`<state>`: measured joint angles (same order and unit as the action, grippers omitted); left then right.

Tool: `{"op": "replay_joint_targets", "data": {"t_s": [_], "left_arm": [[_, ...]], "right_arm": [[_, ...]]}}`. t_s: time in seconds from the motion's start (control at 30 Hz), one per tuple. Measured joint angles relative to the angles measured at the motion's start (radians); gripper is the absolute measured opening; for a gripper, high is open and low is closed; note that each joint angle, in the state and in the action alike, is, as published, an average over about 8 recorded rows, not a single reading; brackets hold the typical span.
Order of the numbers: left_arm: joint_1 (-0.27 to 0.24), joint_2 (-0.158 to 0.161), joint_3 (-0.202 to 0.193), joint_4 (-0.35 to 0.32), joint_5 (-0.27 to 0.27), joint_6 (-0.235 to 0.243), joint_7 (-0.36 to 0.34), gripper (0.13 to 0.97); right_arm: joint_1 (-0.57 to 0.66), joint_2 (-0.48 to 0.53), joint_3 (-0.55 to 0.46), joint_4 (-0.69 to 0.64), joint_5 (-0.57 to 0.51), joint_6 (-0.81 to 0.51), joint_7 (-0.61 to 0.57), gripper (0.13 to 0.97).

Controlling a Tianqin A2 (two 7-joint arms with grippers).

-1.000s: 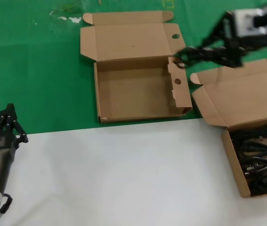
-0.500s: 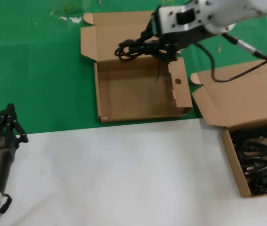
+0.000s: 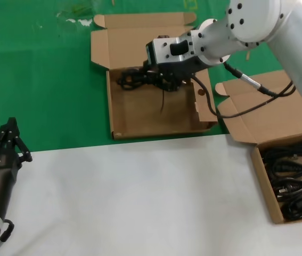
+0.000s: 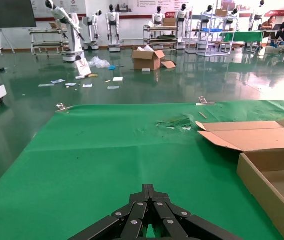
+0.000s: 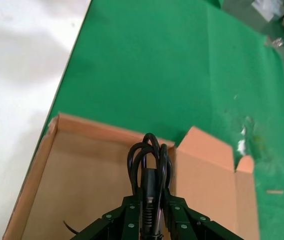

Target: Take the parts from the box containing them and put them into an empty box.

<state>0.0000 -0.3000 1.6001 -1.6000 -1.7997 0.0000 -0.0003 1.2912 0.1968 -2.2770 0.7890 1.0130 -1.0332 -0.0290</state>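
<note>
Right claw is clenched on a coiled black cable bundle, held above the far end of the wide empty box; one loose cable end hangs down into the box. Remaining cables lie in the narrower box at the robot's right. Left claw is parked over the near-left counter, fingers closed together.

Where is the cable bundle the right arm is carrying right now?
In the head view the cable bundle hangs from the right claw, over the far part of the wide empty box, just in front of its hinged lid.
</note>
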Motion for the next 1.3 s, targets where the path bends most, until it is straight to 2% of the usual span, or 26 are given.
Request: {"op": "replay_joint_targets", "data": {"t_s": [0.4, 0.63, 0.77, 1.07, 1.27, 1.3], "left_arm": [[0.0, 0.0, 0.0, 0.0, 0.0, 0.0, 0.0, 0.14], [0.0, 0.0, 0.0, 0.0, 0.0, 0.0, 0.0, 0.14], [0.0, 0.0, 0.0, 0.0, 0.0, 0.0, 0.0, 0.14], [0.0, 0.0, 0.0, 0.0, 0.0, 0.0, 0.0, 0.14], [0.0, 0.0, 0.0, 0.0, 0.0, 0.0, 0.0, 0.143], [0.0, 0.0, 0.0, 0.0, 0.0, 0.0, 0.0, 0.144]], "right_arm": [[-0.001, -0.043, -0.004, -0.133, 0.011, 0.069, -0.036, 0.213], [0.001, -0.048, 0.006, -0.159, 0.035, 0.089, -0.06, 0.277], [-0.018, -0.016, 0.029, -0.078, 0.061, 0.086, -0.048, 0.32], [-0.164, 0.133, 0.132, 0.25, 0.145, 0.119, 0.015, 0.473], [-0.221, 0.175, 0.164, 0.334, 0.162, 0.146, 0.037, 0.624], [-0.223, 0.176, 0.165, 0.336, 0.162, 0.147, 0.037, 0.624]]}}
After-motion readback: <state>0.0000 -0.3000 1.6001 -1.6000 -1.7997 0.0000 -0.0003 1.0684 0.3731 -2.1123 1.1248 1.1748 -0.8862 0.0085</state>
